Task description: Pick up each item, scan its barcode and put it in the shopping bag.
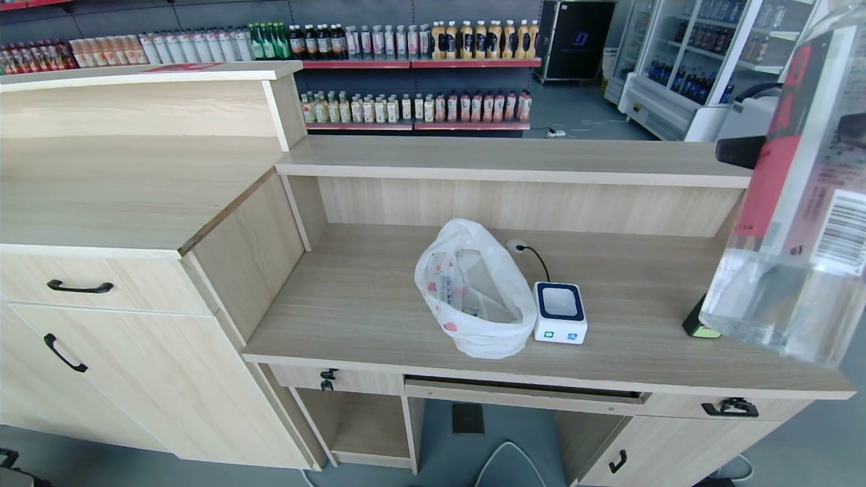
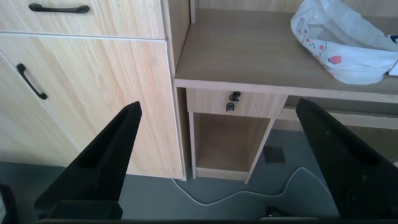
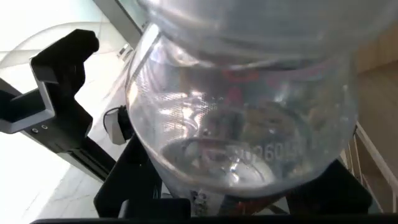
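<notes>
A clear water bottle (image 1: 791,203) with a red label and a barcode hangs high at the right, close to the head camera. My right gripper (image 3: 242,202) is shut on the bottle (image 3: 242,112), whose clear base faces the wrist camera. An open white shopping bag (image 1: 473,291) stands mid-desk, with a small white scanner (image 1: 560,311) touching its right side. My left gripper (image 2: 217,106) is open and holds nothing, well above table-top height in front of the desk's left end, and the bag (image 2: 348,43) lies beyond it.
The wooden desk (image 1: 379,318) has a raised back ledge and a taller counter (image 1: 135,189) on its left. A black cable runs from the scanner to the back. A small green-and-black object (image 1: 700,329) sits at the desk's right. Drink shelves (image 1: 419,64) line the far wall.
</notes>
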{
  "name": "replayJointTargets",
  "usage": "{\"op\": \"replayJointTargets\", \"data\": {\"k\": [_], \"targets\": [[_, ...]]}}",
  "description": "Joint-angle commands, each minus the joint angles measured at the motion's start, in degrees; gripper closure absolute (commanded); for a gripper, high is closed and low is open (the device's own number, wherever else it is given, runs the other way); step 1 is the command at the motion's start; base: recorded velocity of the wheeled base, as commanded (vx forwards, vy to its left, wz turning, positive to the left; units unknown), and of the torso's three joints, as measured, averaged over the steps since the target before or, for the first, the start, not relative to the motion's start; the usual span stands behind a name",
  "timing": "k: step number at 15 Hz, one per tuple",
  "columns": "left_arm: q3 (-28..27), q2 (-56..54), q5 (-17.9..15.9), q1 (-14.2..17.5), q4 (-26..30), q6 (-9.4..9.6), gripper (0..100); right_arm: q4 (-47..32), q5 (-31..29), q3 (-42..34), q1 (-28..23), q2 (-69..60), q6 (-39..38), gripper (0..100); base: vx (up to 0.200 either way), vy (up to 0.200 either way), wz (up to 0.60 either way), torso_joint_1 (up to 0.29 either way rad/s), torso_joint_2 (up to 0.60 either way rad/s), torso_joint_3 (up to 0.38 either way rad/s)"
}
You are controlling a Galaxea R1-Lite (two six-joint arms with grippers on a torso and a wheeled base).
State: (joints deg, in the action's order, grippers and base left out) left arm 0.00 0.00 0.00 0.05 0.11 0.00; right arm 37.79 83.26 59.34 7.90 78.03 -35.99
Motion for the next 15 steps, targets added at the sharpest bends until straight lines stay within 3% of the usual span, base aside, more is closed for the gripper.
{"op": "replayJointTargets", "data": {"k": [1,7,15], "targets": [[0.0,0.09,0.0,0.04,-0.02,0.0,0,0.35,-0.03,0.42,1.07,-0.25,-0.31,100,0.0,0.0,0.0,0.0,0.0,0.0],[0.0,0.09,0.0,0.04,0.07,0.0,0,2.11,-0.21,3.59,1.42,3.27,-4.79,100,0.0,0.0,0.0,0.0,0.0,0.0],[0.0,0.09,0.0,0.04,-0.02,0.0,0,2.2,-0.12,-3.71,1.94,1.16,-4.71,100,0.0,0.0,0.0,0.0,0.0,0.0]]}}
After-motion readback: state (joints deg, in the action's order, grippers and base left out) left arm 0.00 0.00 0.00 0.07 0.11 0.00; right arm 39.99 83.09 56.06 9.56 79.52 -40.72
